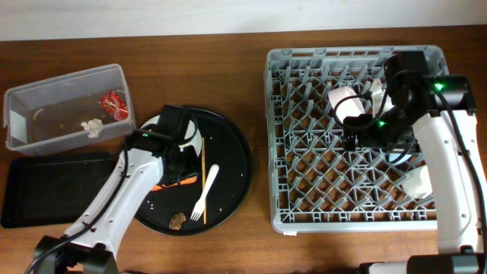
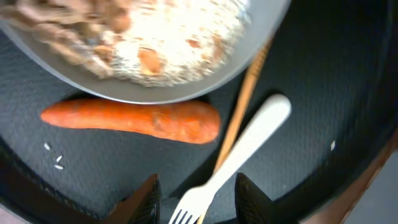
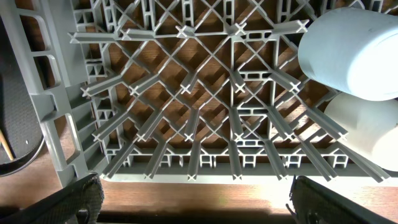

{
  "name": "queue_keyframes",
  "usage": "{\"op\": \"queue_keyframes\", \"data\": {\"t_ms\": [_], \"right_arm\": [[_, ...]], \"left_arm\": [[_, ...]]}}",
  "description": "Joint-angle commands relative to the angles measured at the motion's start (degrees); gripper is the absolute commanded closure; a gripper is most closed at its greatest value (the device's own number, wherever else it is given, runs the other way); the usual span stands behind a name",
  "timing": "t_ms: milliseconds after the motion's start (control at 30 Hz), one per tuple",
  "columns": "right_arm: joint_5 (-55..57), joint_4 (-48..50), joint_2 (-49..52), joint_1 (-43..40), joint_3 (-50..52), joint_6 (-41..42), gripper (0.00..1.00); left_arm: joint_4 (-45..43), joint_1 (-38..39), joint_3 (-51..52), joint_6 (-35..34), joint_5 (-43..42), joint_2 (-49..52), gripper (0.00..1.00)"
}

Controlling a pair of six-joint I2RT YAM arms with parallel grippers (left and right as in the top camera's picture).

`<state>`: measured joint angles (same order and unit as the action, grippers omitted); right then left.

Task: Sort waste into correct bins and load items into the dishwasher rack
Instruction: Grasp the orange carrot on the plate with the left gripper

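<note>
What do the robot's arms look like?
The left arm and right arm are white tubes with black joints and thin black cables. Green lights glow on the right one. The left tool and right tool have black fingers.

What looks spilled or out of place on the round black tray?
A few rice grains lie loose on the round black tray, off the plate, near the carrot. In the overhead view a brown lump sits beside the tines of the fork. Both are scraps outside any bin; nothing looks damaged.
</note>
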<state>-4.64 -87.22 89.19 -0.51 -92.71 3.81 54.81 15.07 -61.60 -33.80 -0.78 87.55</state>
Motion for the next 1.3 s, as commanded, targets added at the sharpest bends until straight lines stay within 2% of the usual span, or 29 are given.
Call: {"op": "queue_keyframes", "data": {"t_ms": [0,133,333,467,533,700,1133,1267], "right_arm": [[-0.7,0.0,0.0,-0.2,0.6,-0.6,0.01],[-0.7,0.0,0.0,-0.2,0.6,-0.6,0.01],[-0.7,0.0,0.0,-0.2,0.6,-0.6,0.01],[-0.7,0.0,0.0,-0.2,0.6,-0.6,0.01],[-0.7,0.1,0.0,-0.2,0.6,-0.6,0.01],[-0.7,0.2,0.0,-0.2,0.6,-0.6,0.01],[-0.7,0.2,0.0,-0.2,0.6,-0.6,0.01],[-0.7,0.2,0.0,-0.2,0.6,-0.6,0.01]], "left_arm": [[-1.4,-3.1,0.2,-6.9,1.3,0.0,0.6],[-1.7,-5.8,0.4,-7.3,1.2,0.0,0.6],[-1.2,-7.8,4.3,-24.2,1.0,0.0,0.59],[-2.9,-7.9,9.2,-32.4,1.0,0.0,0.52],[-6.3,-7.8,11.4,-32.4,1.0,0.0,0.49],[-12.6,-7.8,14.1,-32.3,1.2,0.0,0.48],[-15.4,-7.8,15.3,-32.4,1.4,0.0,0.43],[-13.5,-7.7,15.7,-32.1,1.0,0.0,0.43]]}}
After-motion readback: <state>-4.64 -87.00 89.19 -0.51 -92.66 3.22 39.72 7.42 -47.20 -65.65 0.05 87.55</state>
